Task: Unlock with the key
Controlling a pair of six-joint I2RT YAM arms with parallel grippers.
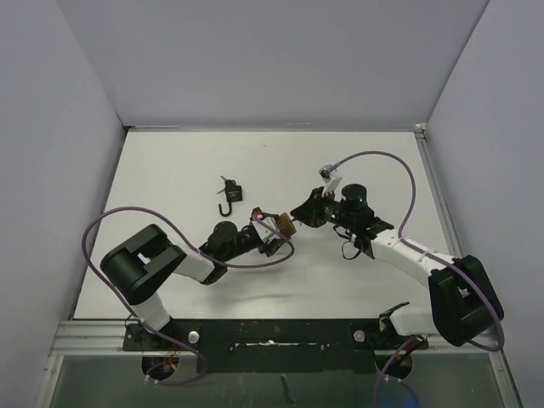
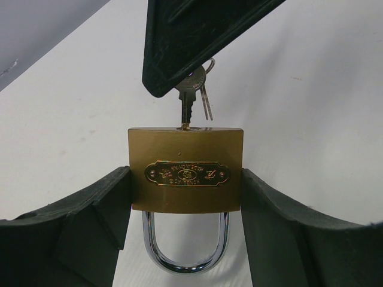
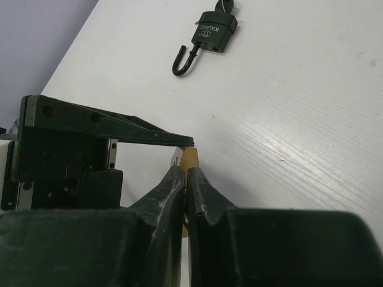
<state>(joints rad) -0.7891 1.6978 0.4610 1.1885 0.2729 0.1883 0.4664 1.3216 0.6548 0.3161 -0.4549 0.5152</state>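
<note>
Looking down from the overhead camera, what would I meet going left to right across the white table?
black padlock → brass padlock → right pincer, shut on the key

You lose the head of the key [image 2: 186, 112] behind the right tool [image 2: 169, 85]; the black padlock [image 3: 213, 33] is whole in the overhead view.

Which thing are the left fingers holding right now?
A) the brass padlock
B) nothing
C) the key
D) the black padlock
A: the left wrist view shows the brass padlock clamped by its sides between the left fingers. The key is in the right fingers, and the black padlock lies apart on the table.
</note>
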